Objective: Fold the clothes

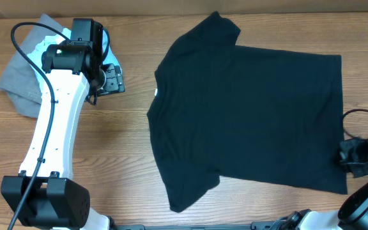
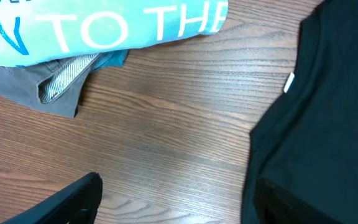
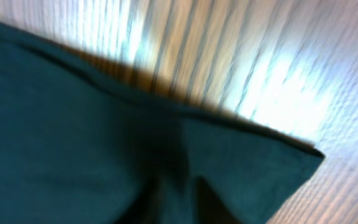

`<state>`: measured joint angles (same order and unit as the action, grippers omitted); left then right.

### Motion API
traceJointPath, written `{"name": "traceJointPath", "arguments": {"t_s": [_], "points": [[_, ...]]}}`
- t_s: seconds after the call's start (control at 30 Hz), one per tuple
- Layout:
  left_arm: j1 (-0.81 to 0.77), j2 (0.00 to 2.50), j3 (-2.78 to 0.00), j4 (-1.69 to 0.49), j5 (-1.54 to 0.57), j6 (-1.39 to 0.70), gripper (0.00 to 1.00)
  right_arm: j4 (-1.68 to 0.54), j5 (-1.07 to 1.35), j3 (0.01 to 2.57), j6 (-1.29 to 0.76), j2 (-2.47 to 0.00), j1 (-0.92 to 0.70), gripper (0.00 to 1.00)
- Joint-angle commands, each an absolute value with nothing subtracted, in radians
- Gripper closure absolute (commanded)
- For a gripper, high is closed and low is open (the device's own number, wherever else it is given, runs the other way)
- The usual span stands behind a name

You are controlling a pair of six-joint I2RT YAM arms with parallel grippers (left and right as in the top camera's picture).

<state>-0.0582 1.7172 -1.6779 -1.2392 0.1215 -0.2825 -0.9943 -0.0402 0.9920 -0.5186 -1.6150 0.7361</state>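
On the worktop (image 1: 120,147): the black shirt (image 1: 248,115) lies spread flat, middle to right, with bare wood round it on the left side.
Shirt's lie: neck to the left, its white tag (image 1: 156,93) showing; hem to the right; one sleeve points far, the other near.
Folds done: none that I can see. Both sleeves are out and no edge is turned over onto the body.
Smoothness: fairly flat, with only soft ripples along the near edge and the hem.
Left gripper (image 1: 114,80): at the far left, well apart from the shirt, high above the wood just beside the side pile. From its own camera the jaws stand apart with nothing between them.
Right gripper (image 1: 356,158): at the near right corner of the hem, on or just over the shirt's edge. Its camera is blurred and shows only the hem corner (image 3: 303,155) against the wood, so I cannot tell whether the jaws are apart or nipped on the cloth.
Side pile: a grey garment (image 1: 18,83) with a light blue shirt (image 2: 104,25) on top, far left, not touching the black one.
Progress: I'd say right at the start, laid out and ready.
Left to do: every fold, sleeves and body, as far as I can judge.
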Motion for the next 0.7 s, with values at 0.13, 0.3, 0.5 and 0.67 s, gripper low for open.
{"name": "traceJointPath", "arguments": {"t_s": [0.13, 0.3, 0.5, 0.67], "points": [[-0.061, 1.728, -1.599, -1.217, -0.023, -0.147, 0.2, -1.108, 0.079, 1.17, -0.426, -1.608, 0.746, 0.5], [-0.097, 1.728, -1.393, -1.071, -0.139, -0.052, 0.25, -1.132, 0.383, 1.189, -0.26, -1.562, 0.745, 0.48], [-0.178, 1.728, -1.184, -0.816, -0.287, 0.045, 0.38, -1.18, 0.477, 1.189, -0.177, -1.512, 0.674, 0.48], [-0.218, 1.73, -1.089, -0.672, -0.179, -0.03, 0.66, -1.161, 0.48, 1.189, -0.178, -1.507, 0.579, 0.47]]}}
